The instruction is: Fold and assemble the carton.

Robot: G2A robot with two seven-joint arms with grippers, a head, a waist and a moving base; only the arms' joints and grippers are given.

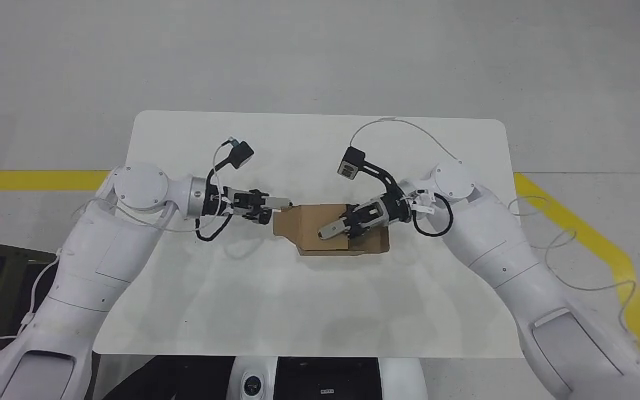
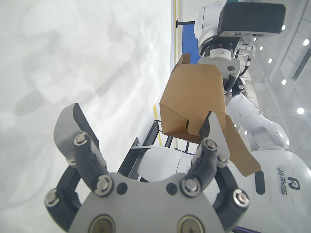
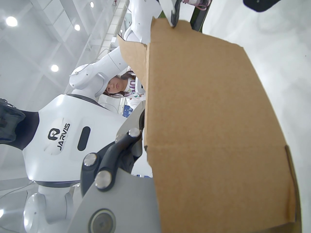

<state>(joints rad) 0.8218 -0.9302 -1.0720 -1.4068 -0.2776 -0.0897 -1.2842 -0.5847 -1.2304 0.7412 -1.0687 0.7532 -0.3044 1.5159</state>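
Observation:
A brown carton (image 1: 330, 231) is partly unfolded over the middle of the white table (image 1: 200, 300), with loose end flaps. My right gripper (image 1: 337, 231) is shut on one carton wall (image 3: 209, 122). One of its fingers (image 3: 114, 149) lies against the panel and the other is hidden behind it. My left gripper (image 1: 272, 205) is at the carton's opposite end, open wide (image 2: 143, 112). One left fingertip (image 2: 209, 122) touches the edge of an end flap of the carton (image 2: 194, 98). That same left fingertip (image 3: 174, 15) meets the carton's far edge in the right wrist view.
The bare table extends all around the carton, with its edges well away on every side. Yellow floor tape (image 1: 40, 180) runs beside the table on the left, and more yellow tape (image 1: 590, 240) on the right.

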